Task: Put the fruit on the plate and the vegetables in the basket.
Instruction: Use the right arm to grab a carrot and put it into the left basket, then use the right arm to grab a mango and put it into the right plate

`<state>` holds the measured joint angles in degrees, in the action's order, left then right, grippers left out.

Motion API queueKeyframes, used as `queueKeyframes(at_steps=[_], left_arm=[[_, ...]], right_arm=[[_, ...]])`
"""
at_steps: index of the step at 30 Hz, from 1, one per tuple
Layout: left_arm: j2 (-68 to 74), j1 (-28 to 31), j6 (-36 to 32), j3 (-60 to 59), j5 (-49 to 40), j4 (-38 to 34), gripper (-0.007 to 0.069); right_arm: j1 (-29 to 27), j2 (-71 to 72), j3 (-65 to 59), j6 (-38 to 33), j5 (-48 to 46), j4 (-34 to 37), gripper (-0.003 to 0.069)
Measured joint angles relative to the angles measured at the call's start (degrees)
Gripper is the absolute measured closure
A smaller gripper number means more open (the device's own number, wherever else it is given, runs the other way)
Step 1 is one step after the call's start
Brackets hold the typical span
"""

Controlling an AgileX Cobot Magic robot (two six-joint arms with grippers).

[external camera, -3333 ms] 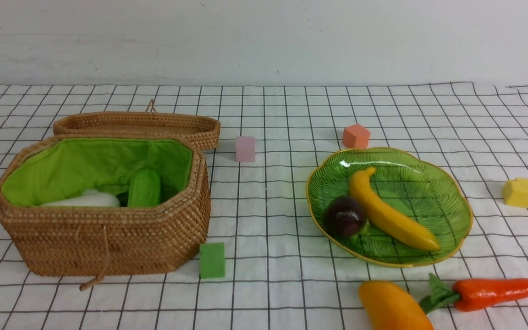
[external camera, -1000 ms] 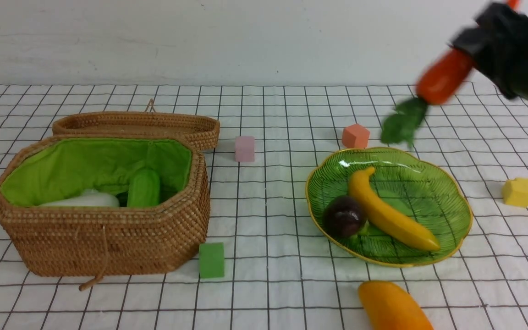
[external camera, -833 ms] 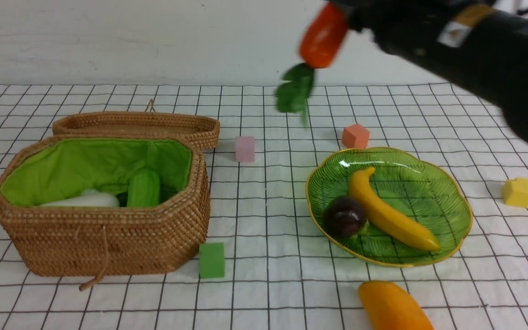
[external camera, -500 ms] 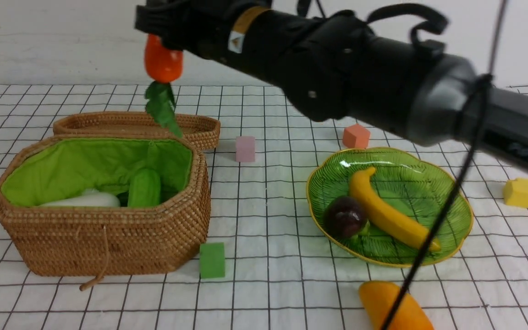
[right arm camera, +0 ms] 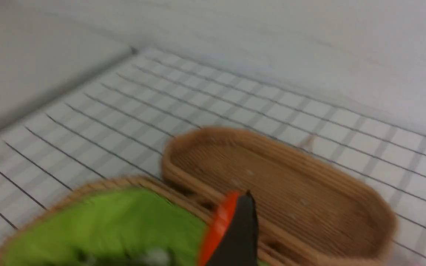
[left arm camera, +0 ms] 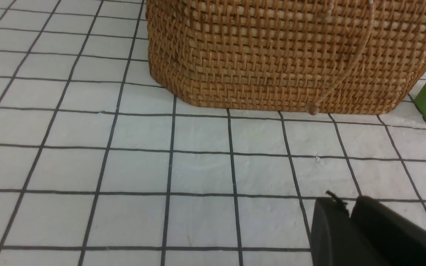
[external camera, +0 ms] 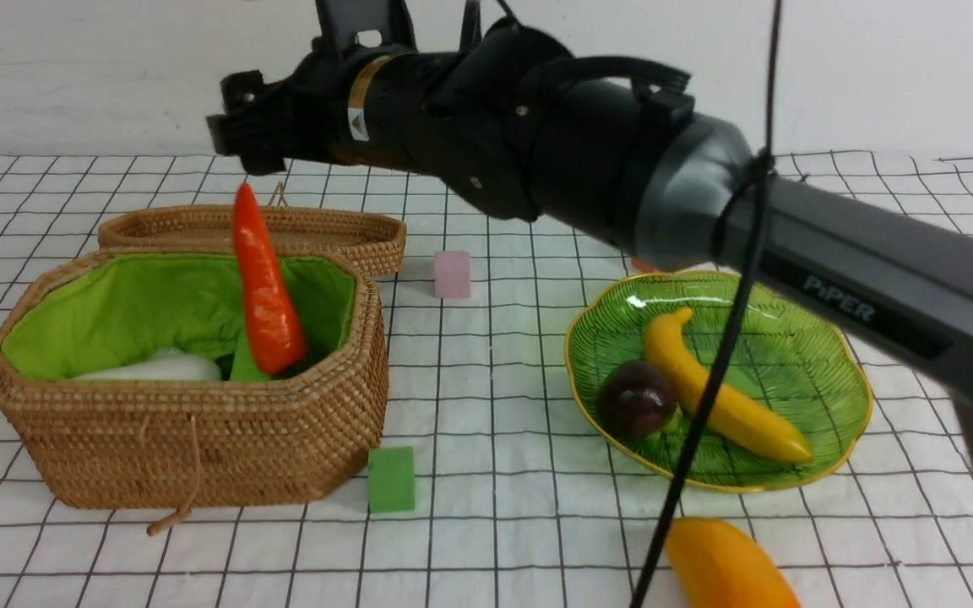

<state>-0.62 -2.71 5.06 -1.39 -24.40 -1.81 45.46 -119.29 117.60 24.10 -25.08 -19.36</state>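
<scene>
The R gripper [external camera: 241, 156] has just let go over the basket [external camera: 191, 422]; it looks wide open, w/ the carrot [external camera: 265, 287] clear of it, tip up, leaf end already inside. So veg are prob. all in, only the mango [external camera: 727, 566] left off the plate [external camera: 833, 371]. L gripper [left arm camera: 350, 221] closed, empty, by the basket; arm reads "PiPER".

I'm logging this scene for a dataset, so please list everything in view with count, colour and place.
basket: 1, brown wicker, green lining, left
lid: 1, brown wicker, behind basket
carrot: 1, orange-red, upright, dropping into basket
white vegetable: 1, white, in basket
plate: 1, green, right
banana: 1, yellow, on plate
dark fruit: 1, purple-brown, on plate
mango: 1, orange-yellow, near edge
cubes: pink, green
right gripper: open, above basket
left gripper: shut
</scene>
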Motion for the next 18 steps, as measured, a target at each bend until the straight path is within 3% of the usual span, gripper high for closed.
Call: queueKeyframes(at_steps=[5, 8, 11, 14, 18], left_arm=[[0.00, 0.00, 0.00, 0.00, 0.00, 0.00, 0.0543], [0.00, 0.00, 0.00, 0.00, 0.00, 0.02, 0.0540], [0.00, 0.00, 0.00, 0.00, 0.00, 0.02, 0.0537], [0.00, 0.00, 0.00, 0.00, 0.00, 0.02, 0.0533], [0.00, 0.00, 0.00, 0.00, 0.00, 0.02, 0.0532]], right_arm=[[-1.87, 9.47, -0.14, -5.75, -25.69, 0.21, 0.0022], [-5.56, 15.49, -4.01, -7.21, -34.42, 1.60, 0.0064], [-9.86, 21.12, -12.26, -7.31, -37.28, 5.53, 0.0078], [-15.37, 26.81, -24.63, -7.95, -36.90, 14.01, 0.0082], [-17.61, 31.19, -41.41, -13.65, -37.07, 24.73, 0.0079]])
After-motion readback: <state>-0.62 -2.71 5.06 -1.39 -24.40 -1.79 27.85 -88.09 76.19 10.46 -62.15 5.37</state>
